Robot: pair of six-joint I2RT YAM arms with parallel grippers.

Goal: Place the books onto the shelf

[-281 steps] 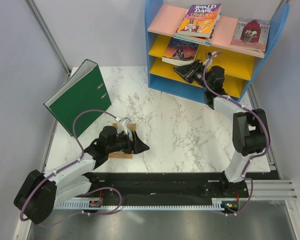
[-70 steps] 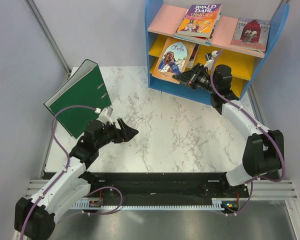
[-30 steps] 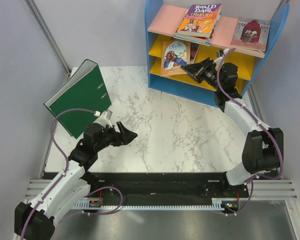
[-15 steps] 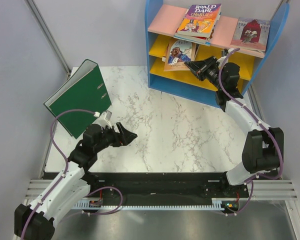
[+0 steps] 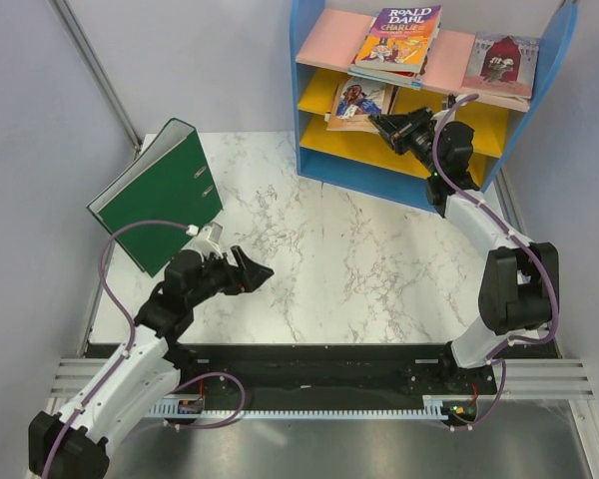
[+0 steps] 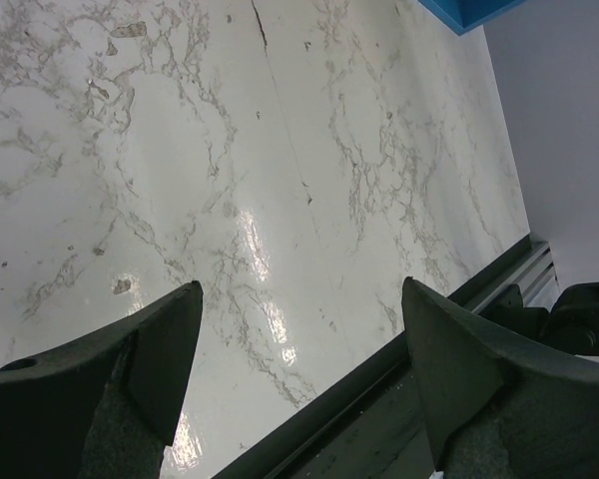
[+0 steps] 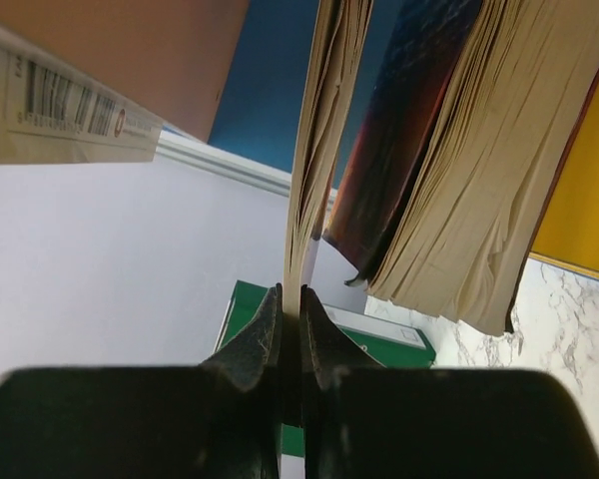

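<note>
The marble desk (image 5: 359, 259) carries a blue shelf (image 5: 302, 90) just ahead of the right end effector (image 5: 382, 123), which is clamped on the edge of a thin book (image 5: 356, 100) at the upper yellow board. A green binder (image 5: 155, 205) stands behind the left end effector (image 5: 262, 271), whose fingers are apart and empty.

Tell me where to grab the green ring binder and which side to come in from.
Take the green ring binder by the thin top edge of its cover, coming down from above with the open left gripper, the nearer arm. It stands on end with its broad cover facing the arms. The spine looks too wide for the jaws, while the cover edge should probably fit between them.
</note>
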